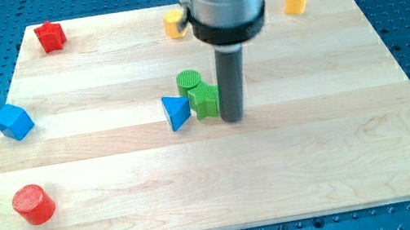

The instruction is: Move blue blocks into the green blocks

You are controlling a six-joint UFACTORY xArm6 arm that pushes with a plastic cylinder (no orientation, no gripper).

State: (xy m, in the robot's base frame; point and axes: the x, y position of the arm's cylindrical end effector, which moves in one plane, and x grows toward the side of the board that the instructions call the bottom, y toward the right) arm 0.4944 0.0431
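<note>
— Where's my tip (232,118)?
— At three o'clock of the green star block (204,101), touching it; no hand shows.
— Blues?
— Blue triangle block (176,112) touches the greens' nine o'clock; blue cube (13,121) sits at the counter's (317,147) nine o'clock edge.

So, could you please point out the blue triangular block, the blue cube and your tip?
blue triangular block (176,112), camera view, front face.
blue cube (13,122), camera view, top face.
my tip (232,118), camera view, rod's lower end.

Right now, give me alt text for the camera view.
My tip rests beside two green blocks mid-board, a blue triangular block touching their left side. A blue cube sits far left; red blocks and yellow blocks lie near the edges.
</note>
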